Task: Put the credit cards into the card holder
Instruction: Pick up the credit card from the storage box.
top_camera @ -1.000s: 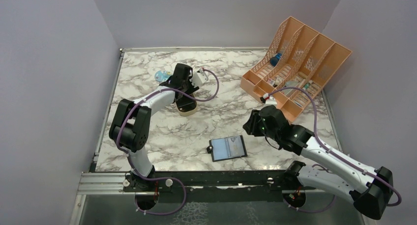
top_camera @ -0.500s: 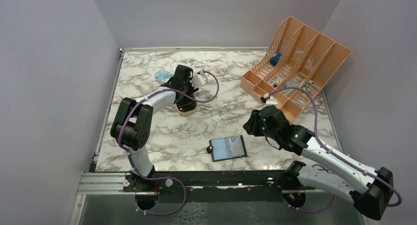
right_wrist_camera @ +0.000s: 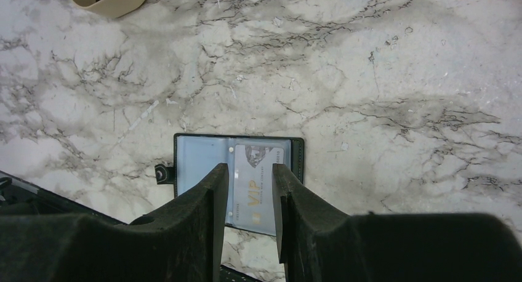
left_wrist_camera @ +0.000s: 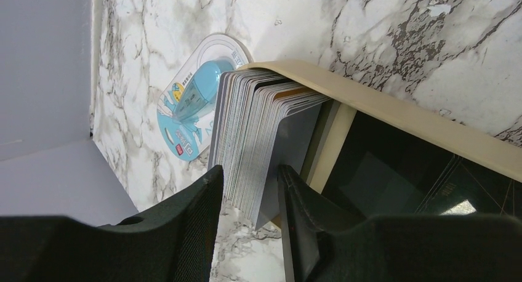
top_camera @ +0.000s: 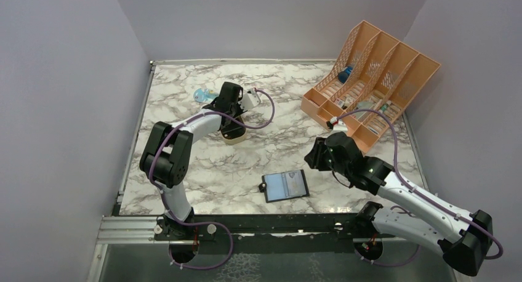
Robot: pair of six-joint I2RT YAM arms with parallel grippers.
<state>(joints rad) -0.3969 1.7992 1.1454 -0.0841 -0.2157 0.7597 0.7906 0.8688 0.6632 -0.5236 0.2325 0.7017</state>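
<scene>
The credit cards [left_wrist_camera: 255,134] stand on edge as a thick stack inside the gold tin [left_wrist_camera: 394,119], at the back left of the table. My left gripper [left_wrist_camera: 249,171] reaches down into the tin [top_camera: 234,136], and its two fingers are closing around the stack's lower corner. The card holder [top_camera: 285,185] lies open and flat near the front middle. One pale card marked VIP [right_wrist_camera: 255,159] sits in the right blue-grey pocket of the card holder [right_wrist_camera: 197,159]. My right gripper [right_wrist_camera: 249,171] hovers above it, part open, with nothing between its fingers.
A round blue-and-white packet [left_wrist_camera: 184,119] lies on the marble just behind the tin. An orange slotted organizer [top_camera: 369,79] holding small items stands at the back right. Grey walls close in the table's left, back and right sides.
My left gripper's fingers have closed in on the card stack, and the wrist has shifted slightly. The right arm and the card holder have not moved.
</scene>
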